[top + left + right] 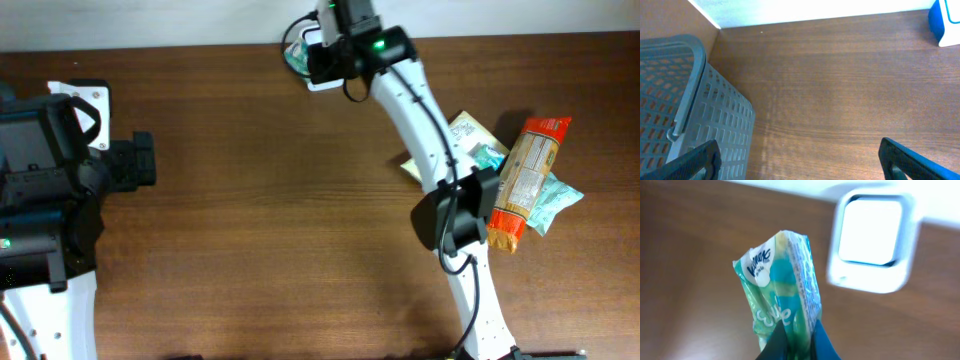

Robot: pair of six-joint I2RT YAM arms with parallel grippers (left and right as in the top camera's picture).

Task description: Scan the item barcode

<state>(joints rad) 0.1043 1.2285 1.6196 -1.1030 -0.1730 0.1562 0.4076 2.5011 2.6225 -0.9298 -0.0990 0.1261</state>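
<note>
Right claw (794,347) pinched on the lower end of a tissue pack (782,290), held up before the scanner (872,240). Pack looks light, soft, slick film; an end seam likely grips best. Left claw (797,155) gapes empty.

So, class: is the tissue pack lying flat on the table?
No, the right gripper pinches the tissue pack by its lower end, above the table.
</note>
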